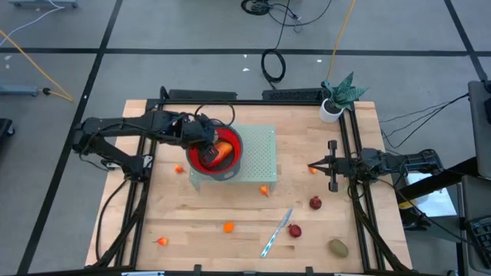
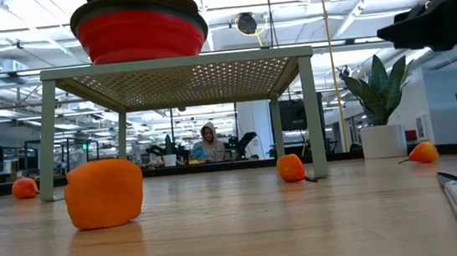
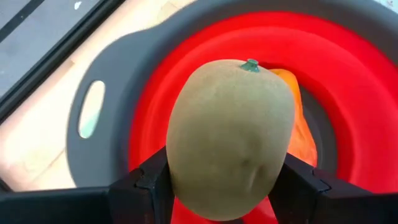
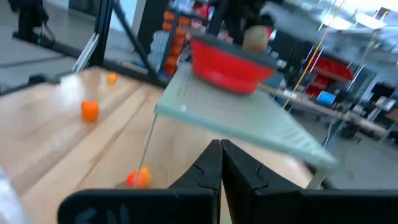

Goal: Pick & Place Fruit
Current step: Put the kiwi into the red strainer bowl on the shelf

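Note:
My left gripper (image 3: 227,183) is shut on an olive-brown oval fruit (image 3: 231,134) with a green stem, held just above the red bowl (image 3: 351,87). An orange fruit (image 3: 301,127) lies inside the bowl behind it. From above, the left gripper (image 1: 205,146) hangs over the bowl (image 1: 237,147), which stands on a pale green perforated stand (image 1: 261,149). Loose fruits lie on the table: orange ones (image 1: 229,227) (image 1: 265,191), dark red ones (image 1: 315,202) (image 1: 294,231) and an olive-brown one (image 1: 338,248). My right gripper (image 1: 313,165) waits shut at the table's right side.
A silver-and-blue knife (image 1: 276,234) lies near the front edge between the fruits. A potted plant (image 1: 337,96) stands at the back right corner. In the low view an orange fruit (image 2: 104,193) sits close in front of the stand's legs (image 2: 313,111).

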You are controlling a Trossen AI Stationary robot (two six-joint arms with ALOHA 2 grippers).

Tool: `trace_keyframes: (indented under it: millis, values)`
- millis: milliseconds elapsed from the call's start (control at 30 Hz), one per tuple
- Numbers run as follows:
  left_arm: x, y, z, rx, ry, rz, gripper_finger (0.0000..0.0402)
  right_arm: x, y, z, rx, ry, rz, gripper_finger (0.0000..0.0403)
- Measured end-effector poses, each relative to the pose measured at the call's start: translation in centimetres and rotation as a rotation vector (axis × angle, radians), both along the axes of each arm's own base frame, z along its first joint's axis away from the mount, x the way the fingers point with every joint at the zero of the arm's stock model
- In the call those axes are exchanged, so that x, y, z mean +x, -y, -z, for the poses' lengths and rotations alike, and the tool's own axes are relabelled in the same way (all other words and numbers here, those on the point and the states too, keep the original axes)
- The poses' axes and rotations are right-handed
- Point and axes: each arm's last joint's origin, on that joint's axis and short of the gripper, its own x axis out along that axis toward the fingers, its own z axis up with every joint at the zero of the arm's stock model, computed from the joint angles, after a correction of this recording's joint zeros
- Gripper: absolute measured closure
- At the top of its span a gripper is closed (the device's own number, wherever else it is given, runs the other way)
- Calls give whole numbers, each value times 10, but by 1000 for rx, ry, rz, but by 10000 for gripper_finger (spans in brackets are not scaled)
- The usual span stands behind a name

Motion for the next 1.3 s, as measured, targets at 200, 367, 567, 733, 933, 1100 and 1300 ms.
trace_keyframes:
  millis: [200,367,567,733,933,1100,1300]
  values:
    - [-3,-3,-13,0,12,-6,204,0,0,-5,-25,45,1,403]
    - [-4,-2,-14,-40,13,13,204,0,0,-4,-27,44,1,403]
    - [-4,-1,-13,-63,6,21,204,0,0,-4,0,44,0,403]
    - [-4,-1,-13,-63,5,24,204,0,0,-5,99,42,-3,403]
    - [-3,0,-13,-87,1,57,204,0,0,-5,141,42,-5,403]
    - [-3,0,-13,-104,2,66,204,0,0,-5,129,42,-4,403]
    - [-3,0,-13,-103,2,66,204,0,0,-5,127,42,-4,403]
